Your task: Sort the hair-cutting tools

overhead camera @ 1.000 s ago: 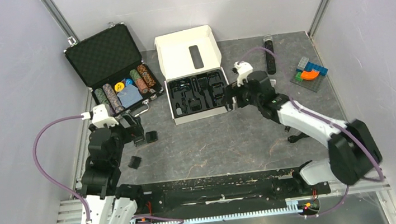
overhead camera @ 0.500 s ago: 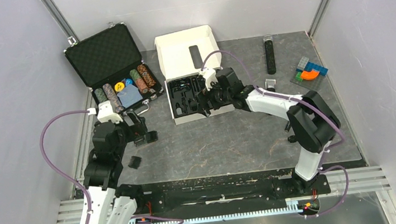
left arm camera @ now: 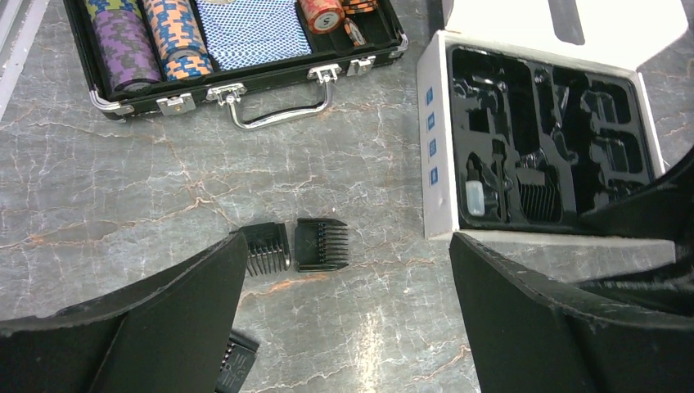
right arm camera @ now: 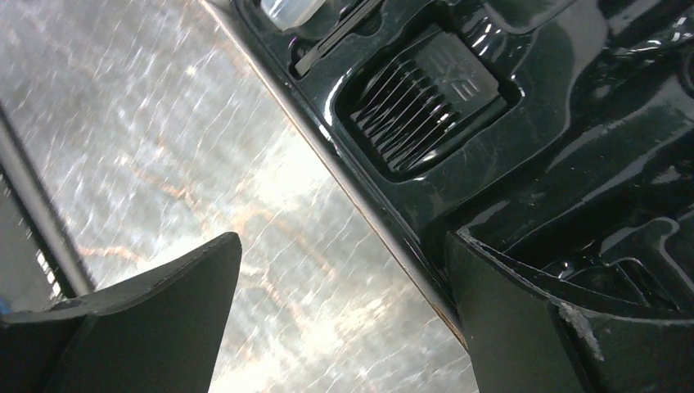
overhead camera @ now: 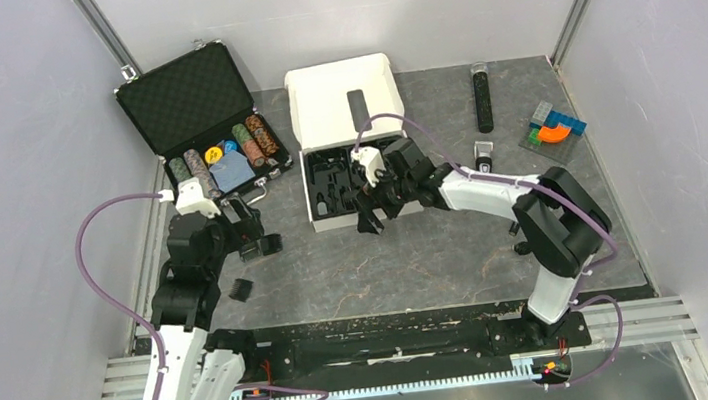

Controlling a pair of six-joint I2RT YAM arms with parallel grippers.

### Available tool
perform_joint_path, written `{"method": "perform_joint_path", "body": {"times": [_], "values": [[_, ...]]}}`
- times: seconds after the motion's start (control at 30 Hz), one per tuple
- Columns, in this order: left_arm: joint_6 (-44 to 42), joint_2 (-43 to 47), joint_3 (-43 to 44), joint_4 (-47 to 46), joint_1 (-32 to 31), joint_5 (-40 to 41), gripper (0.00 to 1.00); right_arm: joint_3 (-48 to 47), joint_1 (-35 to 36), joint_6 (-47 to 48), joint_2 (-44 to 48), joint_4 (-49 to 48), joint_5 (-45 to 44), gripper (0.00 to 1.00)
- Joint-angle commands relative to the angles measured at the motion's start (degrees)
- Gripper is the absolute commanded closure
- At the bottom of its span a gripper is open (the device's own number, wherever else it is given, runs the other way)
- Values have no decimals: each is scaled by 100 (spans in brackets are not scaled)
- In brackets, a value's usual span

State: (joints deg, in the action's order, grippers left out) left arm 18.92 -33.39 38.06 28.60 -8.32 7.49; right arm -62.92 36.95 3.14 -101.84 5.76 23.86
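Hovering above two comb attachments [left arm camera: 322, 244] lying side by side on the table [left arm camera: 123, 188], left of the box [left arm camera: 434, 209], our left gripper [left arm camera: 348, 250] gapes empty. We should lower squarely over one, fingers clearing its neighbour. Our right gripper [right arm camera: 344, 246] hangs spread across the box's near edge, holding nothing.

One comb attachment [left arm camera: 237, 364] is half hidden behind the left claw [left arm camera: 348, 246] and cut off by the picture's bottom edge.

Right gripper [overhead camera: 369, 220] swung left, seemingly onto white box's [overhead camera: 323, 98] near edge.
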Motion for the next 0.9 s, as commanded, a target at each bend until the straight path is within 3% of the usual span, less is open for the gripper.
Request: {"method": "perform_joint_path", "body": {"times": [0.0,0.33,0.57,0.73,0.87], "values": [[316,-19,1,-224,47,-115,0,657,149,72,526,412,532,2],[337,-53,-7,-217,65,-100,0,1501,268,102,1362,720,679,2],[375,-221,13,-150,67,-94,0,1429,295,229,2057,928,512,2],[455,-565,53,1,67,-49,0,1361,295,283,2816,754,-318,2],[787,-1021,78,110,75,41,0,1760,295,192,3634,67,-1534,2]]}}
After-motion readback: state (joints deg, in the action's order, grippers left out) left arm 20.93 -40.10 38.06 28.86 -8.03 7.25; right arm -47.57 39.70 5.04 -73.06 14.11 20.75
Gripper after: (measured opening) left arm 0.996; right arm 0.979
